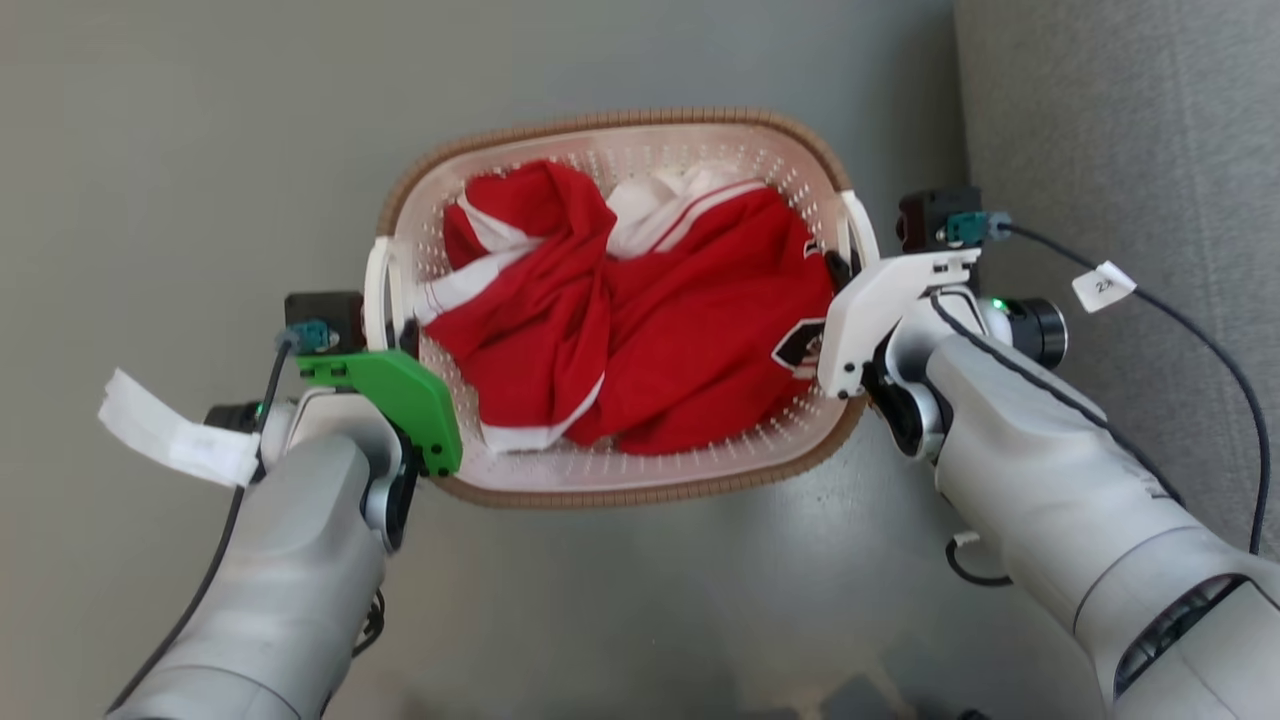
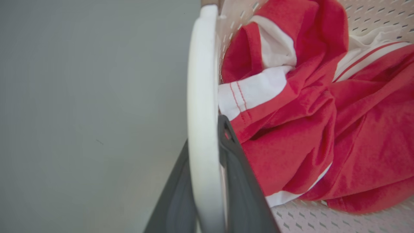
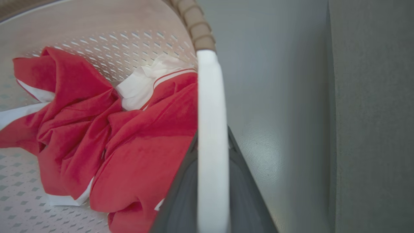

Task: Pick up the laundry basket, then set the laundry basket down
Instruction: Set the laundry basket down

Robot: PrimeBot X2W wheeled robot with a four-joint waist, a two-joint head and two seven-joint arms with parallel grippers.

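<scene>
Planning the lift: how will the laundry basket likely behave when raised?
The laundry basket looks like stiff perforated plastic, so probably keeps shape. Red clothing inside suggests a light load. Left gripper and right gripper clamp opposite handles, so tipping seems unlikely.

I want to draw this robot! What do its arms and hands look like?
Left arm and right arm are silvery-grey tubes with black cables and white paper tags. The left hand wears a bright green cover, the right hand a white cover. Each has two flat dark grey fingers and a small black box.
</scene>
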